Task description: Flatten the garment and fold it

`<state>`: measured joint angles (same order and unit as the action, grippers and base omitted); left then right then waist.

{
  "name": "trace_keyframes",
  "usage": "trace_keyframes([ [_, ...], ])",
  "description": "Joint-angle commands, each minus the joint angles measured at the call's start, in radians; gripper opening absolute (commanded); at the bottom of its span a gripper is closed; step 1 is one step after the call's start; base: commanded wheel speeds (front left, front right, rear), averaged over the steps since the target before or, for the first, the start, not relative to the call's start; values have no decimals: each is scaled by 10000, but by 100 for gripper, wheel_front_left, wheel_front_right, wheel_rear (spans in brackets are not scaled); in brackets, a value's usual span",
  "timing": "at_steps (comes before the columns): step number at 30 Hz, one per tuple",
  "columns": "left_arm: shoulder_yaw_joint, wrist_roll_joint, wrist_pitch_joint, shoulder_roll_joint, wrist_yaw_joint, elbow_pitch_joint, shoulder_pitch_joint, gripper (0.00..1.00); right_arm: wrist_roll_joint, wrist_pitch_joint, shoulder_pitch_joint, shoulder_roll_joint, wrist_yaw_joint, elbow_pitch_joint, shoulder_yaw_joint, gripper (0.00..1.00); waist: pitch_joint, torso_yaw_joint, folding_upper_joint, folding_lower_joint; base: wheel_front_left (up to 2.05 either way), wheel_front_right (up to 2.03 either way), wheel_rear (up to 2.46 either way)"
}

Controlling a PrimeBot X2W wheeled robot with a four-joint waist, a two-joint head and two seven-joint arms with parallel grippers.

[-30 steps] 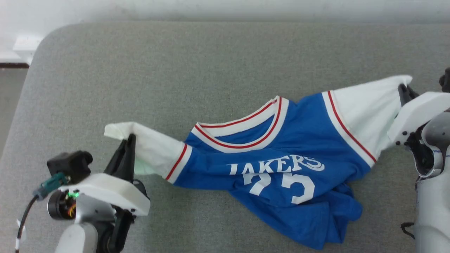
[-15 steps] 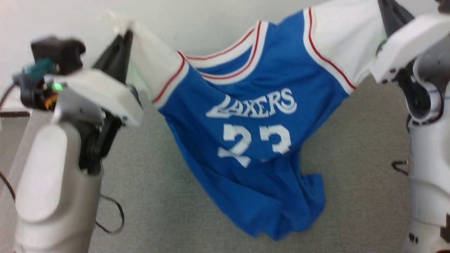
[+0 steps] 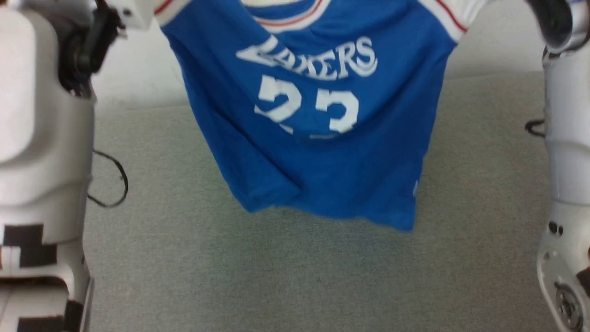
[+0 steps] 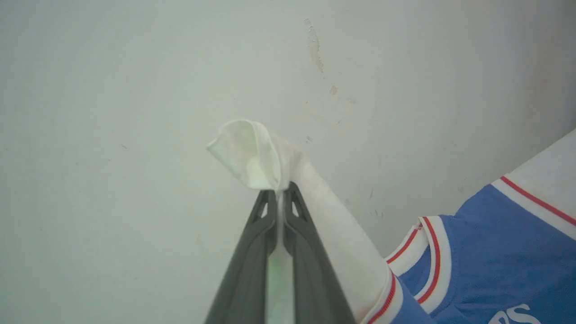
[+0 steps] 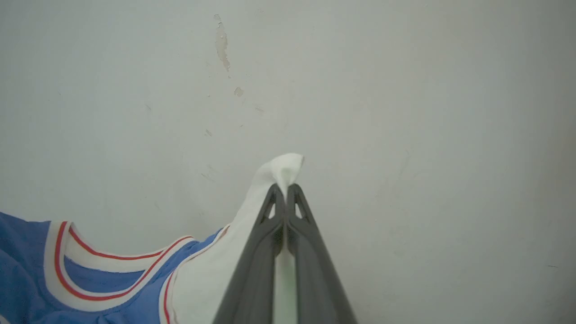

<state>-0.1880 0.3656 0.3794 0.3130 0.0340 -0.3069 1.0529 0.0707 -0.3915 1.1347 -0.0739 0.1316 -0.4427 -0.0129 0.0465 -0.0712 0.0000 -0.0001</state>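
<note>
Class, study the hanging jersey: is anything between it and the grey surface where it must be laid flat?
Nothing visible. The garment hangs from the left pincer and right pincer, each shut on a white sleeve, above the grey surface. A black cable loops off beside the left arm.

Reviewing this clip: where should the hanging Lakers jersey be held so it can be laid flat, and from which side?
By the outer ends of both white sleeves, one gripper coming from each side: the left gripper and right gripper pinch there. The jersey hangs spread between them, hem lowest, so it should lay flat.
</note>
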Motion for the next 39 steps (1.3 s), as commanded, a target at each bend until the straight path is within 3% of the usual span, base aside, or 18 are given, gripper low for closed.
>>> trace_keyframes([
  [1, 0, -100, 23, 44, -9, -117, 245, 0, -110, 93, 223, 38, -9, -123, 0, 0, 143, -136, 0, 1, 0, 0, 0],
  [14, -58, -176, -693, -233, 9, -1801, 2647, 0, -993, 795, 2492, 212, -9, -1988, -300, 0, 1797, -563, 0, 1, 0, 0, 0],
  [19, -5, -320, -1833, -257, 60, -1926, 3643, 0, -1558, 1292, 3264, 231, -9, -2153, -205, 0, 2886, -648, 0, 1, 0, 0, 0],
  [29, -111, -295, -4293, -601, 531, -2293, 5506, 0, -3426, 3411, 5040, 235, -9, -1972, -882, 0, 4838, -421, 0, 1, 0, 0, 0],
  [39, -90, 151, -5521, -547, 819, -2879, 6432, 0, -4730, 4854, 5839, -219, -9, -1907, -1329, 0, 5936, -304, 0, 1, 0, 0, 0],
])
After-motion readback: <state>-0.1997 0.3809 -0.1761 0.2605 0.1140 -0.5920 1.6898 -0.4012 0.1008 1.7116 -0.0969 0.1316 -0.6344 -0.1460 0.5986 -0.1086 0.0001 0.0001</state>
